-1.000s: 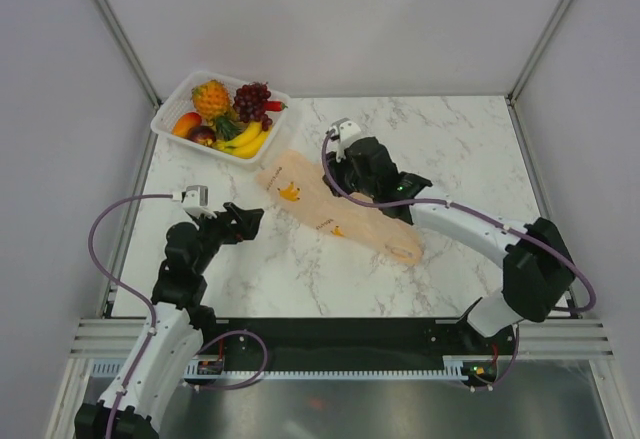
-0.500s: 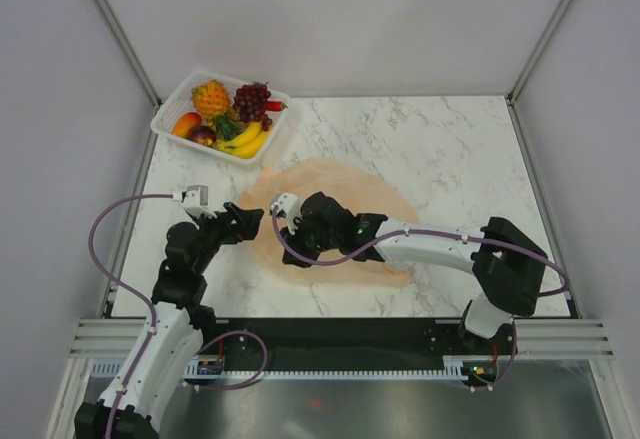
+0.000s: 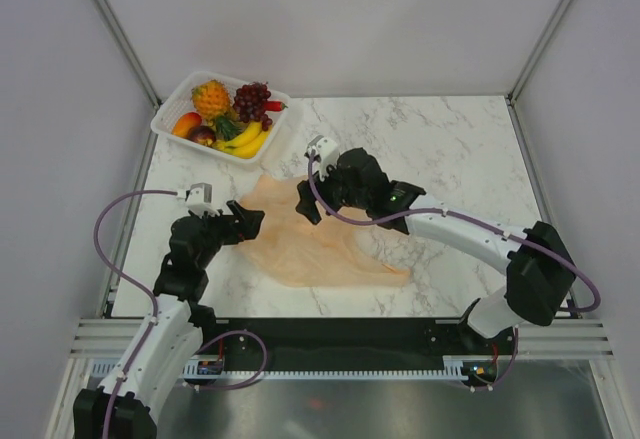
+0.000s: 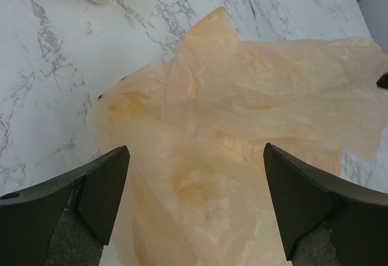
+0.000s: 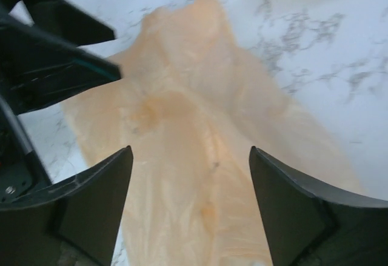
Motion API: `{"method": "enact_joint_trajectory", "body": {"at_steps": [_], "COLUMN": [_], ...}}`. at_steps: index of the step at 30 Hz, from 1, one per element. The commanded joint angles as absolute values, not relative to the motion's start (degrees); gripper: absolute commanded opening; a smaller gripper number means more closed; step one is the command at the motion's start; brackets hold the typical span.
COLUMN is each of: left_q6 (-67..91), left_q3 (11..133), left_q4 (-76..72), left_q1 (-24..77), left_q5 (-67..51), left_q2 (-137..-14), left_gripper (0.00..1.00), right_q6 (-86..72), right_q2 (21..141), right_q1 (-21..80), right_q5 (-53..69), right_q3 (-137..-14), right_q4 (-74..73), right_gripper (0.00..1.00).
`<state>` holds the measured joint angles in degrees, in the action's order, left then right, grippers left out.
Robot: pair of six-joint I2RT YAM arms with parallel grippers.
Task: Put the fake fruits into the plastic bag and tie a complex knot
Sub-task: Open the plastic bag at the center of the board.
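Top external view first: the plastic bag (image 3: 315, 244) lies rumpled and spread out on the marble counter (image 3: 450, 149), near the middle, just this side of the white basket (image 3: 165, 119) at the far-left corner. The fake fruits (image 3: 225, 119) all sit in that basket: pineapple (image 3: 210, 99), grapes (image 3: 251, 99), bananas (image 3: 247, 139), a red chili (image 3: 274, 106) by the far rim. None is in the bag.

The left hand (image 3: 253, 221) sits at the bag's left edge and the right hand (image 3: 303, 202) over its far edge, facing each other across the peach film.

Over to the left wrist camera: this hand is spread wide and released, with the bag ahead of it, one pointed flap reaching toward the basket.

The right wrist camera (a little blurred) shows that hand wide apart too, gripping nothing, with the bag beneath and the left hand dark at upper left. Whether either hand touches the film, I cannot tell.
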<state>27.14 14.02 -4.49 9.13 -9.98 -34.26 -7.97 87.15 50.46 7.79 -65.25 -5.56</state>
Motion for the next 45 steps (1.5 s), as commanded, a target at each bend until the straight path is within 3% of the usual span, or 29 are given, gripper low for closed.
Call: {"method": "enact_joint_trajectory", "body": {"at_steps": [1,4,12,15,18,27,32,33,37,40,44,45], "left_q6": [27.2,27.2,27.1,27.2,27.1,27.2,27.3,27.2,27.1,27.1,27.1,27.1], "left_q3": [16.3,16.3,16.3,16.1,16.0,15.8,16.3,16.3,16.3,16.3,16.4,16.4], "left_q4": [-4.7,-4.7,-5.0,-5.1,-5.2,-7.3,-7.6,-7.6,-8.1,-8.1,-8.1,-8.1], "left_q1": [9.1,9.1,9.1,9.1,9.1,9.1,9.1,9.1,9.1,9.1,9.1,9.1], "left_q5": [-9.1,-9.2,-9.8,-9.7,-9.9,-11.7,-11.7,-11.8,-12.1,-11.8,-11.8,-11.7], "left_q2": [-33.8,-33.9,-34.5,-34.4,-34.4,-37.3,-39.1,-39.3,-39.5,-39.5,-40.0,-39.9], "left_gripper": [1.0,1.0,1.0,1.0,1.0,1.0,0.99,0.95,0.89,0.9,0.91,0.91], "right_q6": [-2.6,2.0,5.3,5.5,4.6,6.3,6.0,6.0,6.4,6.2,5.3,4.3], "right_q2": [88.1,89.4,99.0,101.3,99.9,101.7,106.0,106.6,111.7,113.7,112.9,112.2], "right_q1": [47.5,47.2,43.2,41.8,39.8,36.3,32.2,31.7,30.6,30.6,30.6,30.6], "right_q5": [2.1,-1.4,7.0,1.9,4.7,2.3,6.8,7.3,24.1,35.0,39.9,39.9], "right_q3": [-68.1,-69.0,-73.1,-72.9,-71.8,-76.8,-79.2,-79.6,-84.1,-84.8,-83.1,-82.5], "right_q4": [-6.4,-6.1,-5.4,-2.4,1.2,-1.6,-1.1,-1.1,-5.3,-7.7,-7.6,-7.5], "right_gripper": [0.91,0.97,0.98,0.98,0.98,0.98,0.98,0.98,0.98,0.85,0.63,0.42]}}
